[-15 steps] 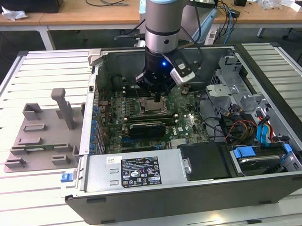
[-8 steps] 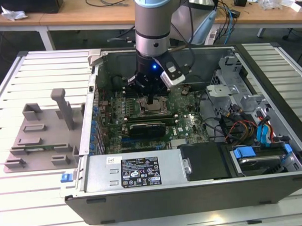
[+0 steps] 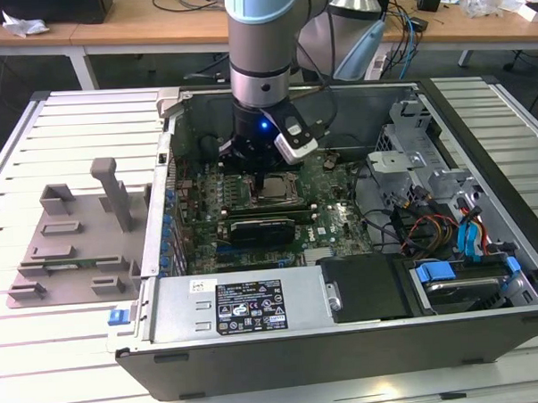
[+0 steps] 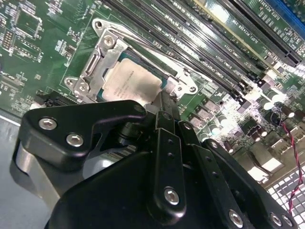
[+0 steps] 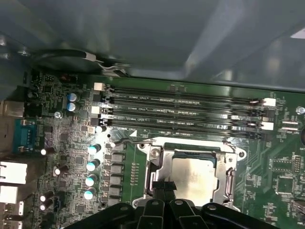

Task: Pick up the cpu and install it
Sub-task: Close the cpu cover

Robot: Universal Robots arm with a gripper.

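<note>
Exterior view, wrist views: cpu (image 3: 275, 191) down inside socket frame (image 4: 97, 62)

Seen in the second wrist view lying flat, silvery top up, within the metal window of the socket frame, edges square to it. Same again in the first wrist view, cpu (image 5: 193, 179) just beside the four long memory slots (image 5: 186, 112).

Poised over one edge of the cpu: gripper (image 4: 164, 98), tips together as far as both wrist views allow, nothing visible between them, clamped on nothing. Touching the metal top or just clear of it: impossible to tell.

In the exterior view, planted straight down over the green board (image 3: 337, 221) inside the open computer case (image 3: 347, 350), arm upright above. Off to the exterior view's left, well apart from the case, a grey tray (image 3: 78, 219) on the slatted table (image 3: 69, 130).

Judged from all this: lifting and placing done, cpu in its place on the board. Left open: whether fully seated, and whether the socket frame is latched down over it. Neither readable from these angles.
</note>
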